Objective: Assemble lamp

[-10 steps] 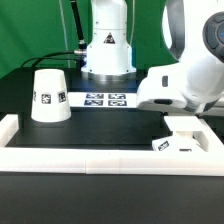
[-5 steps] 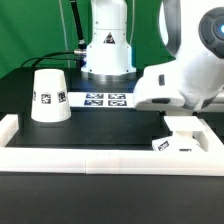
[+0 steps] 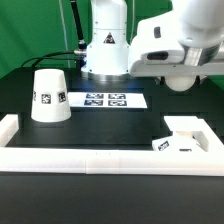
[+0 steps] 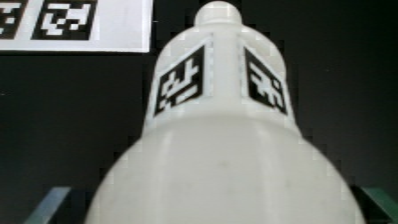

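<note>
My gripper (image 3: 184, 80) hangs high at the exterior view's right, above the flat square base (image 3: 188, 138). In the wrist view the round-topped bulb (image 4: 217, 110) fills the frame between the jaws, its two tags facing the camera, and the gripper (image 4: 217, 212) is shut on its wide lower body. Only dark finger edges (image 4: 50, 206) show at the frame's lower corners. In the exterior view the bulb's wide body shows just below the hand. The truncated-cone shade (image 3: 48, 95) stands upright, wide end down, at the exterior view's left, far from the gripper.
The marker board (image 3: 105, 99) lies flat in the middle at the back, and a corner of it shows in the wrist view (image 4: 68, 22). A long white rail (image 3: 100, 158) runs along the front, with a short arm (image 3: 8, 127) at the left. The robot's pedestal (image 3: 107, 50) stands behind.
The arm has risen from low behind the base to well above it. The base and the shade have not moved.
</note>
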